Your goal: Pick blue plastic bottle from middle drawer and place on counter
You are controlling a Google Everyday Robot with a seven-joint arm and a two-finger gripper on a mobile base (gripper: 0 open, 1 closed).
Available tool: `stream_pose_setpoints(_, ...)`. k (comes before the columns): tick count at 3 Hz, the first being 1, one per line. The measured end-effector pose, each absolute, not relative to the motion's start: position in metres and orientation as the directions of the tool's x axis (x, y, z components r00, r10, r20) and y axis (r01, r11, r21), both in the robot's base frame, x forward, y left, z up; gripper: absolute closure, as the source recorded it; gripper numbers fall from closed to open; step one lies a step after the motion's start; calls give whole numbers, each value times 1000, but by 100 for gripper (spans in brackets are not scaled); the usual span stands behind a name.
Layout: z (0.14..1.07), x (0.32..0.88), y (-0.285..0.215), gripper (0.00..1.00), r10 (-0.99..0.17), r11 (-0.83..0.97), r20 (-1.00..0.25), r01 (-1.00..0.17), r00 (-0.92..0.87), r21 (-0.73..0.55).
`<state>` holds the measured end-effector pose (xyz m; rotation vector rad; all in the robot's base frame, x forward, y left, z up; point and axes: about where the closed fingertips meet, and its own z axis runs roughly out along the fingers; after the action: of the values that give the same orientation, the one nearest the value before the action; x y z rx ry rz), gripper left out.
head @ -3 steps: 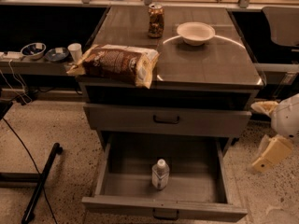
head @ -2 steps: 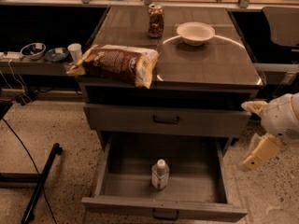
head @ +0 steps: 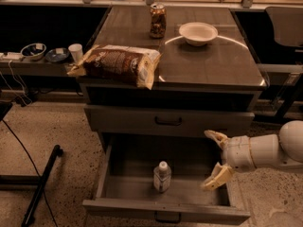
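Observation:
The blue plastic bottle stands upright in the open middle drawer, near its middle, white cap up. My gripper is open, its two pale fingers spread apart, over the drawer's right side. It is to the right of the bottle and does not touch it. The counter is the glossy grey-brown cabinet top above.
On the counter lie a brown snack bag at the front left, a brown drink can at the back and a white bowl. A shut drawer sits above the open one. A low side shelf with small bowls stands left.
My gripper has moved left, from beside the cabinet's right edge to over the right side of the open drawer, closer to the bottle. The bottle has not moved.

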<state>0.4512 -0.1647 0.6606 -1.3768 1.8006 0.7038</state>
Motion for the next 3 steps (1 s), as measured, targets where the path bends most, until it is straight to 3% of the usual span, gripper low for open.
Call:
stream_pose_setpoints(2,652,453,-159,0,-522,271,-843,-962,-133,-16)
stream_pose_setpoints(3,630,464,-130,0,-400,225,-917,-970,-9,-88)
